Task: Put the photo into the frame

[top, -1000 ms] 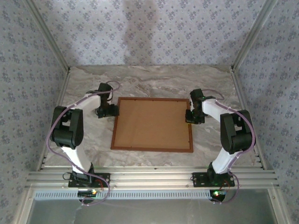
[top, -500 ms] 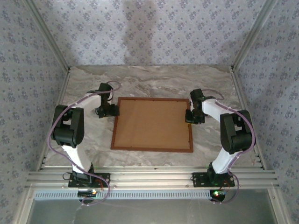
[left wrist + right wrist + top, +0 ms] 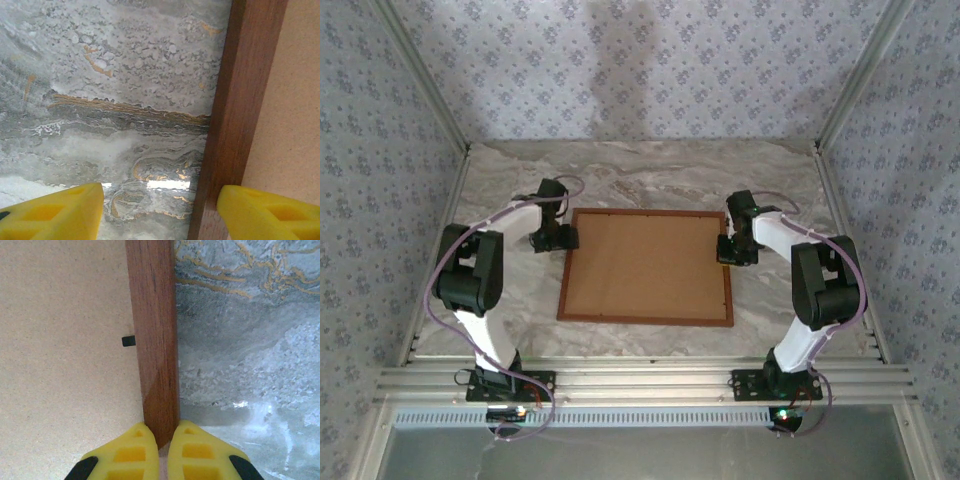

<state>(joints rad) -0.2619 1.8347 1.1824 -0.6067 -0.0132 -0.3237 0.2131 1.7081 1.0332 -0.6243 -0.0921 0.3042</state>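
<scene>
1. The frame (image 3: 645,321) lies flat and back-up in the middle of the table (image 3: 640,180), with a brown board (image 3: 645,265) filling its opening. Whether the photo sits under that board cannot be told.
2. The left gripper (image 3: 558,238) stands with its jaws wide and empty at the frame's left rail, near the far corner. In the wrist view one finger is over bare marble and the other over the board.
3. The right gripper (image 3: 733,250) is pinched closed on the frame's right rail, just beside a small black tab (image 3: 128,341).
4. Likely trouble on the left: the moulding is narrow and the marble looks slick. A squeeze there could skate the frame sideways or tip one edge up. The finger over the board could also catch the board's rim and lever it out.
5. Likely trouble on the right: tips closed on so thin a rail could slip off, onto the board or the table. A sideways nudge would shove the frame toward the left jaws.
6. Room to move: open marble runs all round the frame, widest at the far side. The near edge is tighter, with the metal rails (image 3: 640,385) close behind the frame's near rail. The arms flank both sides, and the papered walls (image 3: 380,200) stand well apart.
</scene>
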